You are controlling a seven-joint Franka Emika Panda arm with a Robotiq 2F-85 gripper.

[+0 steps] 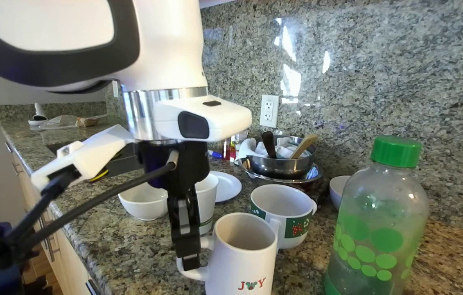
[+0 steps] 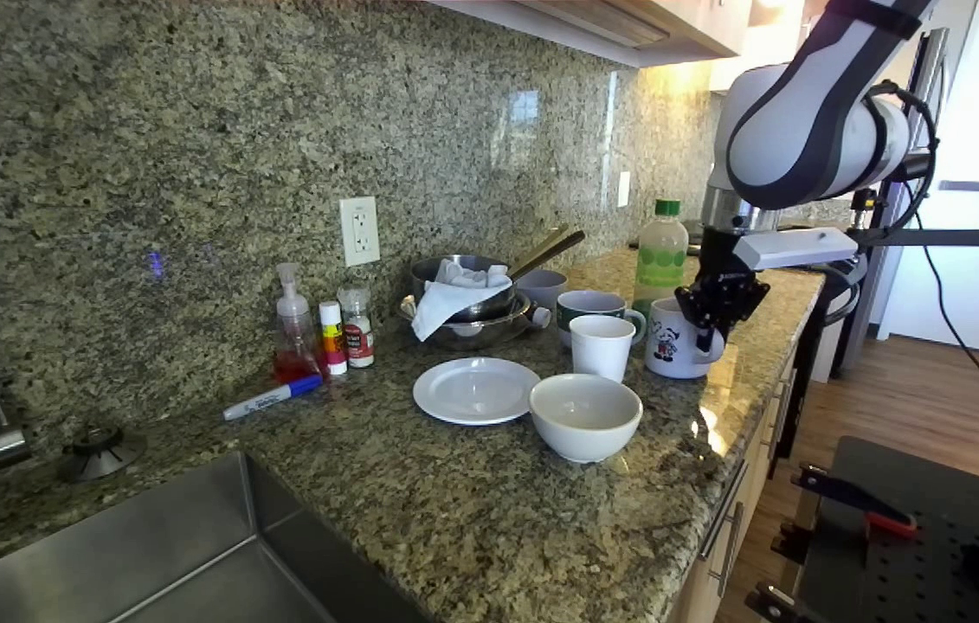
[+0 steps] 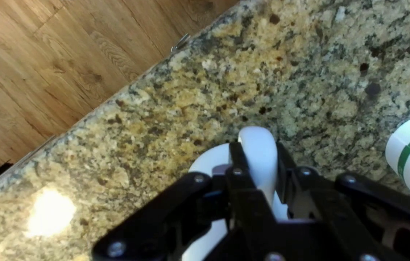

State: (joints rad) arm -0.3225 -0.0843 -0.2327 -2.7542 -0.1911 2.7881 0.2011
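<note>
1. Exterior view: the gripper [image 1: 188, 252] stands point-down at the handle [image 1: 199, 273] of a white mug [image 1: 241, 258] with red lettering. A green-and-white mug [image 1: 282, 217] is just beside it; contact between the two cannot be confirmed. A cup [image 1: 207, 198] is partly hidden by the gripper. A bottle [image 1: 374, 233] with a green cap stands apart from the white mug, whose base falls outside this view.
2. Exterior view: the white mug, showing a printed figure, stands upright on the counter [image 2: 498, 510]; no gap is seen under its base. A bowl [image 2: 584, 437] and a plate [image 2: 476, 389], both white, sit nearer the sink [image 2: 134, 528], well apart from the gripper.
3. Wrist view: the fingers [image 3: 238, 157] lie along either side of the handle, with no space visible between them and it. Finding: the tool is pinching the white mug by its handle. Firmness of the hold cannot be told.
4. Progress, by judgement: approach and grasp appear complete. Not yet done: any raising of the white mug, which appears to bear on the counter.
</note>
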